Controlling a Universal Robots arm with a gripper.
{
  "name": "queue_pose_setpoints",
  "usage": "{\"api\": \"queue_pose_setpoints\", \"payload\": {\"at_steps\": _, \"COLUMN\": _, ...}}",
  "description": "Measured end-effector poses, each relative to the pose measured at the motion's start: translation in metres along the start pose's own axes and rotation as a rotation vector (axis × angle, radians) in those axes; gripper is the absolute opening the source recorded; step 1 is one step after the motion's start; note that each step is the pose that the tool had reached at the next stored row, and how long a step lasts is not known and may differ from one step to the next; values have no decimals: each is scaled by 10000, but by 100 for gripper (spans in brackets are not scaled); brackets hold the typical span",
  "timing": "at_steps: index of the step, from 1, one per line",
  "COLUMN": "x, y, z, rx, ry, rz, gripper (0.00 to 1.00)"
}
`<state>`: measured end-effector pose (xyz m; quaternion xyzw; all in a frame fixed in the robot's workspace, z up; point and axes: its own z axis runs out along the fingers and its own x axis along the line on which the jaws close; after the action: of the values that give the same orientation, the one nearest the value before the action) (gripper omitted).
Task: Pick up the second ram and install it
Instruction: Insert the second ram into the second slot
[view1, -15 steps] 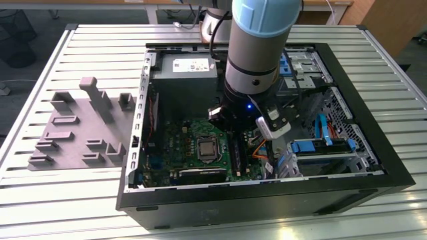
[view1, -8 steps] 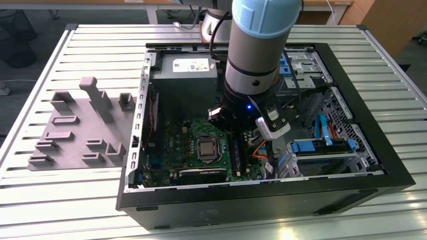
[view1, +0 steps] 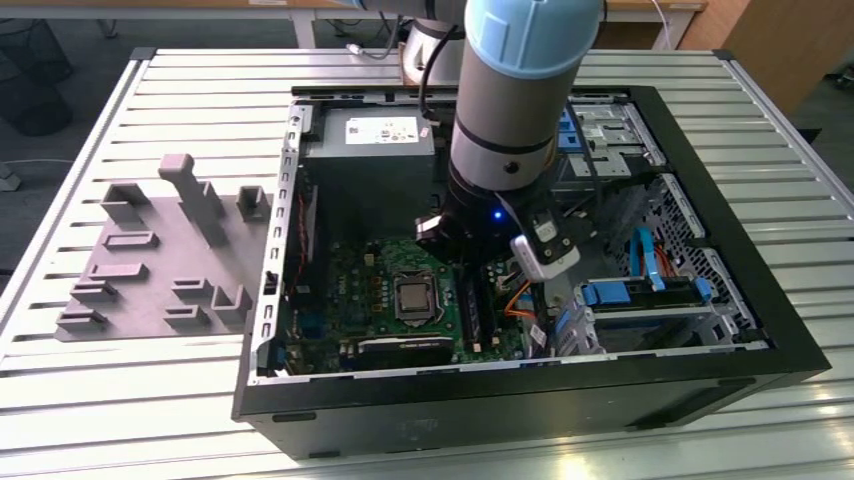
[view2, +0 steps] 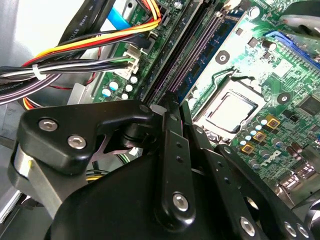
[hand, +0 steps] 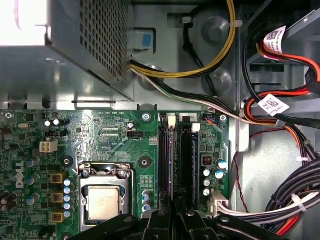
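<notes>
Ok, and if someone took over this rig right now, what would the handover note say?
Pincer: low inside the open computer case, right above the memory slots beside the processor socket. Whether it grips anything cannot be told.
Second ram: I cannot pick it out with certainty, either in the pincer or in a slot.
Grey tray: on the table, at the exterior view's left of the case.
Done: the arm has reached the slots.
Left: confirm the stick is fully seated in its slot; this does not show.
</notes>
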<state>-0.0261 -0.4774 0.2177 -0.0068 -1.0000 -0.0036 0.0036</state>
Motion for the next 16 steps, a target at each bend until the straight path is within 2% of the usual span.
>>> {"api": "queue_pose_setpoints", "payload": {"at_steps": 12, "x": 3, "y": 1, "z": -23, "rx": -20, "ry": 14, "rz": 0, "gripper": 14}}
{"api": "queue_pose_setpoints", "payload": {"at_steps": 16, "x": 4, "y": 0, "z": -24, "rx": -54, "ry": 14, "rz": 1, "gripper": 14}}
